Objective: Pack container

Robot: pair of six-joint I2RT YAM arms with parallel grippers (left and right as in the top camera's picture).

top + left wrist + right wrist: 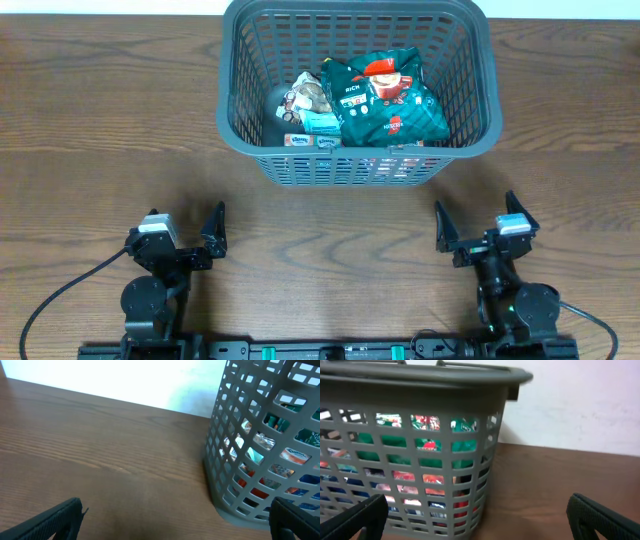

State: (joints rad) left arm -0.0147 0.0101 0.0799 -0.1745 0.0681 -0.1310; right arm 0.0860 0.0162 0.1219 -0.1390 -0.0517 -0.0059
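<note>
The container, a large dark grey slotted basket (232, 90), stands at the far middle of the table. Inside lie a green snack bag (390, 100) and several small packets (318, 122). It also shows in the left wrist view (235, 415) at the right and in the right wrist view (445, 435) at the left, with packets visible through the slots. My left gripper (187, 228) is open and empty near the front left. My right gripper (474, 222) is open and empty near the front right. Both sit well short of the basket.
The wooden table (110, 130) extends left and right of the basket. Black cables (50, 300) run from the arm bases at the front edge. A pale wall (580, 400) lies behind the table.
</note>
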